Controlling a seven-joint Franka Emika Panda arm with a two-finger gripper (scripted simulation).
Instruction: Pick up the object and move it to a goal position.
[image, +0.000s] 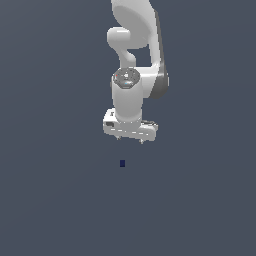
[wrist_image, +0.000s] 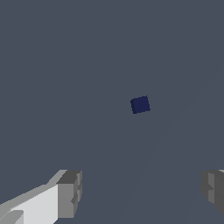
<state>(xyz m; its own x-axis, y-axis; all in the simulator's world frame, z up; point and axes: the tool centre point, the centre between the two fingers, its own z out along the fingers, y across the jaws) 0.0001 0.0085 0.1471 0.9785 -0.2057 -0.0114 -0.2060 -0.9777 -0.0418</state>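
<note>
The object (image: 122, 163) is a tiny dark navy-blue block lying alone on the flat grey ground, just below the white arm in the exterior view. In the wrist view the object (wrist_image: 140, 105) lies out ahead of the fingers, apart from them. My gripper (image: 129, 140) hangs over the ground, a little toward the exterior view's right of the block. Its grey fingertips (wrist_image: 70, 194) stand wide apart, and my gripper (wrist_image: 142, 192) is open with nothing between them.
The white arm (image: 135, 60) rises behind the gripper toward the top of the exterior view. Uniform grey ground (image: 55, 200) surrounds the block on all sides.
</note>
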